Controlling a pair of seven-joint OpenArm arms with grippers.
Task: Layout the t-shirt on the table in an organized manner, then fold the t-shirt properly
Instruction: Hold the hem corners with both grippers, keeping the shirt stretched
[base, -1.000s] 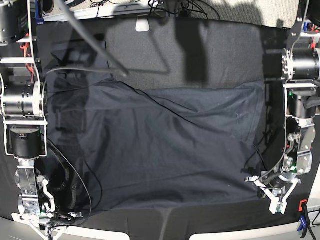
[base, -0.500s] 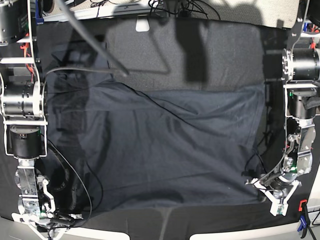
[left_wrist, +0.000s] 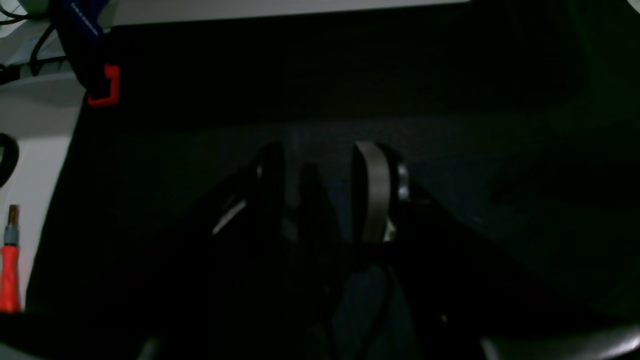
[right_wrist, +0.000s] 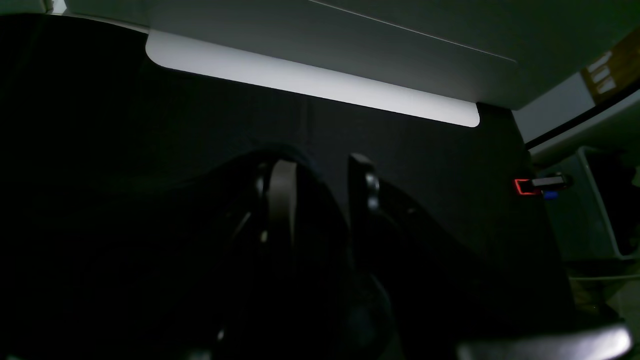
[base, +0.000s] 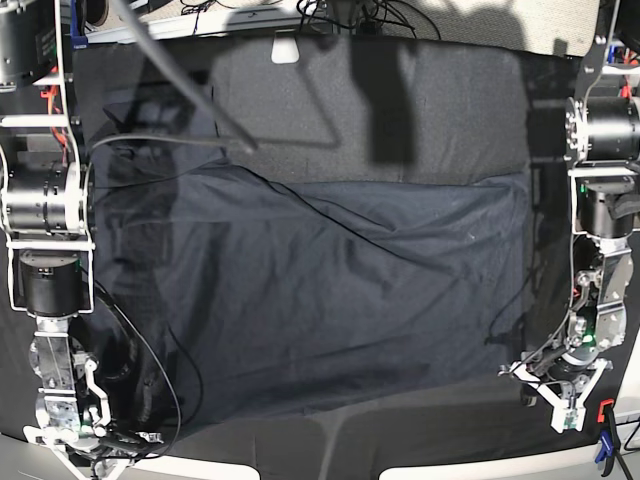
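The t-shirt (base: 320, 300) lies spread out across the middle of the table (base: 400, 100), with a long diagonal crease running from its upper left. My left gripper (base: 542, 395) hovers just off the shirt's near right corner. In the left wrist view the left gripper (left_wrist: 320, 195) is open over dark cloth, with nothing gripped between its fingers (left_wrist: 372, 190). My right gripper (base: 112, 437) hovers high at the near left corner, by the shirt's left edge. In the right wrist view the right gripper (right_wrist: 320, 195) is open too, its fingers (right_wrist: 282, 200) apart.
A red and blue clamp (base: 605, 435) grips the table's near right corner; it also shows in the left wrist view as the clamp (left_wrist: 105, 85). An orange-handled tool (left_wrist: 10, 275) lies off the cloth. Black cables (base: 150, 350) trail over the shirt's left side. The pale table edge (right_wrist: 310, 80) is close ahead of the right gripper.
Both grippers have gone from shut to open. The left gripper has drawn back slightly toward the near right corner. The shirt's near edge has dropped at its right end.
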